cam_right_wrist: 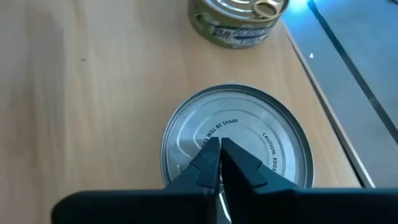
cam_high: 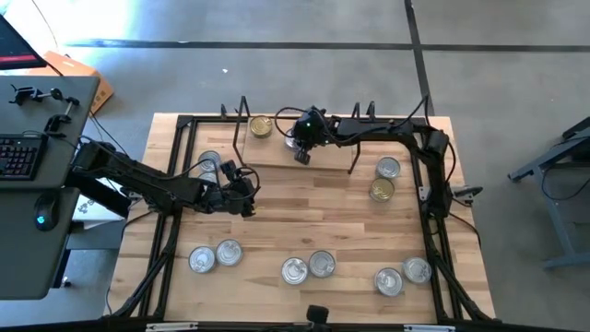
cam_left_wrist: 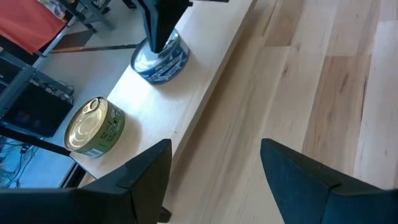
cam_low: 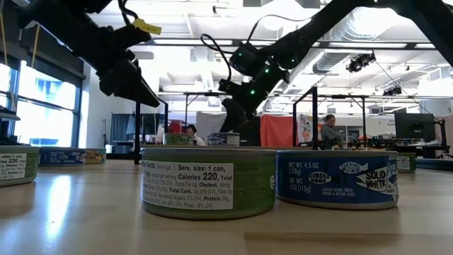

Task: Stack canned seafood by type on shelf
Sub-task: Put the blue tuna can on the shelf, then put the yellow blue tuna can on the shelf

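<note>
Right wrist view: right tool (cam_right_wrist: 220,147) is seen fully closed, fingertips pressed together over the silver lid of a blue-labelled tin (cam_right_wrist: 239,134), nothing gripped. That tin stands on the shelf (cam_high: 277,152) near the desk's far edge, with a gold-lidded tin (cam_high: 261,126) beside it. Left tool (cam_high: 245,184) is held wide apart and empty above the desk (cam_high: 304,217), left of centre. Other tins are noted in pairs along the near edge and at right; one pair (cam_high: 385,179) sits right of the shelf.
</note>
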Motion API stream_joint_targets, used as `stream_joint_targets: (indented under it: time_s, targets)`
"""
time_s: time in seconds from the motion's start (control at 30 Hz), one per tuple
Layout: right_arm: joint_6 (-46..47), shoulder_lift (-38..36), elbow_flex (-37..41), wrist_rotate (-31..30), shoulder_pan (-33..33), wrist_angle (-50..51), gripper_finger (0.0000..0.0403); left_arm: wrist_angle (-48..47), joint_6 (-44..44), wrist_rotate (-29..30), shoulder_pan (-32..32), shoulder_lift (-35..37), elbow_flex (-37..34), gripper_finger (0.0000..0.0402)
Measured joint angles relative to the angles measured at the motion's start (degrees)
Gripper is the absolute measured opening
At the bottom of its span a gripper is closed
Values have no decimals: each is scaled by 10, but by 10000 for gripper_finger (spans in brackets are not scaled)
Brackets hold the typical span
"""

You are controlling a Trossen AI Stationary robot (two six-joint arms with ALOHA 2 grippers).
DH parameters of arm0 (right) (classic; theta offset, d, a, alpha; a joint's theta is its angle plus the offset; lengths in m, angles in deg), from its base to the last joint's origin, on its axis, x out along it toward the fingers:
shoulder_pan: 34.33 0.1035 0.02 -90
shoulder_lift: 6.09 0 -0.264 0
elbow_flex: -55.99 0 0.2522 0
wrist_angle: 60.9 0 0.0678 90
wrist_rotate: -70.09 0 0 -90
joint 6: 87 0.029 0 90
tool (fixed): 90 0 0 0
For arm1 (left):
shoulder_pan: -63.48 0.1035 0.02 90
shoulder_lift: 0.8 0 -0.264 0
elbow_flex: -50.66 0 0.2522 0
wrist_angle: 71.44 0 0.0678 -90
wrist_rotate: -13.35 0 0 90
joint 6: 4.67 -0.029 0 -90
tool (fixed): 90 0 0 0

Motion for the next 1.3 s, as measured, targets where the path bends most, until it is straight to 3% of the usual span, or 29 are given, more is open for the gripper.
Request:
stream_joint_targets:
  time_s: [0.57, 0.8, 0.9, 1.07, 1.3]
  targets:
    - [14, 1, -9, -6, -25, -18, 0, 0, 0, 0, 0, 0, 0, 241]
    - [29, -33, -7, -4, -11, -110, 0, -3, 16, 28, -2, 0, 0, 241]
    - [66, -40, 8, 26, -1, -180, 0, -12, 23, 57, -12, 0, 0, 241]
    - [87, -41, 55, 104, 47, -304, 0, -61, 66, 120, -41, 5, 0, 241]
    - [60, -85, 114, 77, 168, -280, 0, -142, 146, 168, -68, 7, 0, 241]
